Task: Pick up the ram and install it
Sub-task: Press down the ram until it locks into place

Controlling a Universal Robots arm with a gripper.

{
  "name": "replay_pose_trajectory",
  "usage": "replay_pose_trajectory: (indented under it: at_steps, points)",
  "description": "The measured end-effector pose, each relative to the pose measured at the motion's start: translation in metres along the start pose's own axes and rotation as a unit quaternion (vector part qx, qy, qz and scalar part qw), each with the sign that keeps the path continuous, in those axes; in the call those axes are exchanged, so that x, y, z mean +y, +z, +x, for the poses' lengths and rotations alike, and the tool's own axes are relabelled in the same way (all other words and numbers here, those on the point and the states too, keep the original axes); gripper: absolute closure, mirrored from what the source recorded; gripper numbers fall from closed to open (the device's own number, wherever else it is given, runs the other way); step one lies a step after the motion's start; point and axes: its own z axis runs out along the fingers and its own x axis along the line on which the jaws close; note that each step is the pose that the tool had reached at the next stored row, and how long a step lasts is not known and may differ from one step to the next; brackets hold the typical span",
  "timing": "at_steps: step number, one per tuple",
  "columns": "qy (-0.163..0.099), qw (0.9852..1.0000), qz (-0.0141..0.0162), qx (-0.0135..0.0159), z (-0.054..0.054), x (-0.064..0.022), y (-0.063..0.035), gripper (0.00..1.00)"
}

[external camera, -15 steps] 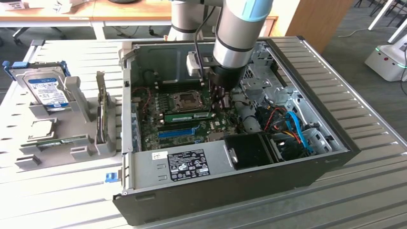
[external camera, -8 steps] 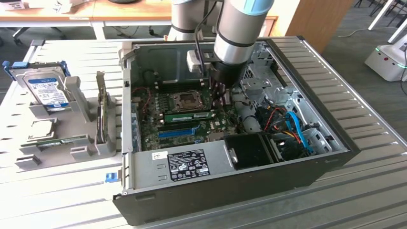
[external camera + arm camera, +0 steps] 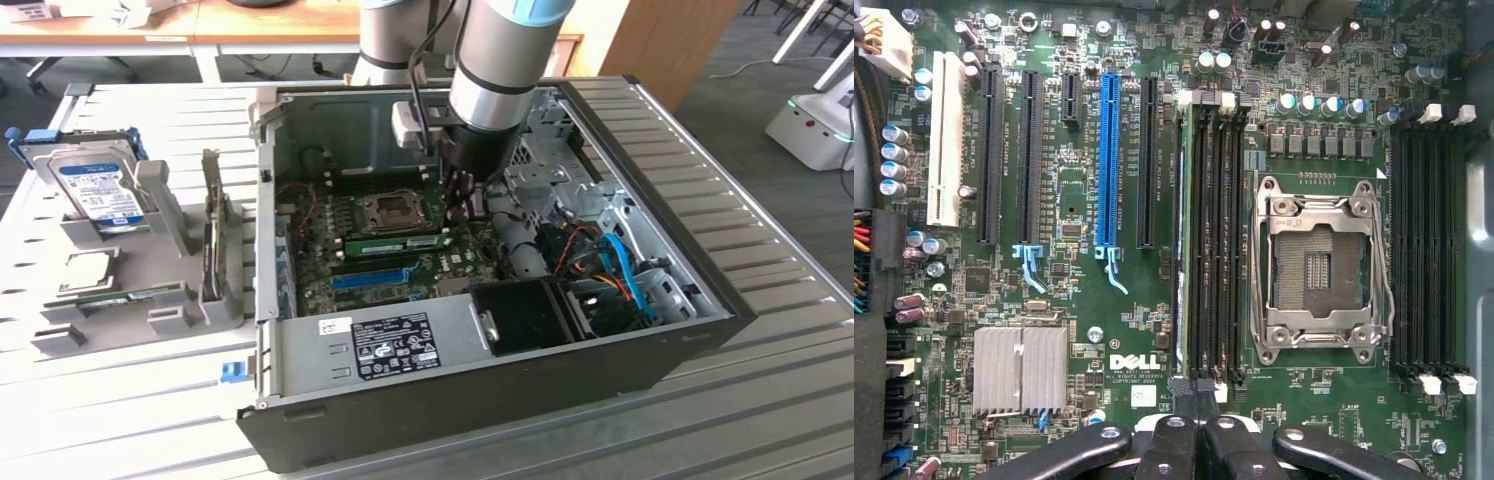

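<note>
gripper (image 3: 1199,440) clenched, empty, just above ram slots | ram (image 3: 395,243) seated edge-on in slot bank beside CPU socket (image 3: 1321,265), looks installed | motherboard (image 3: 1074,300) inside open PC case (image 3: 694,300) | task looks near done

Open computer case (image 3: 641,330), hard drive (image 3: 100,190)

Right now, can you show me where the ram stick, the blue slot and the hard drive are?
ram (image 3: 395,243): exterior view, on its green long face, seated on the motherboard.
blue slot (image 3: 1108,160): wrist view, middle of its long blue body.
hard drive (image 3: 102,190): exterior view, on its blue-and-white label, standing in the grey holder.
</note>
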Motion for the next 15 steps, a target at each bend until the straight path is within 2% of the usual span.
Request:
replay_pose_trajectory:
  at_steps: [7,15]
  points:
    - [0.0,1.0,0.0,0.0001,0.0,0.0016,0.0,0.89]
    - [0.0,1.0,0.0,0.0001,0.0,0.0164,0.0007,0.89]
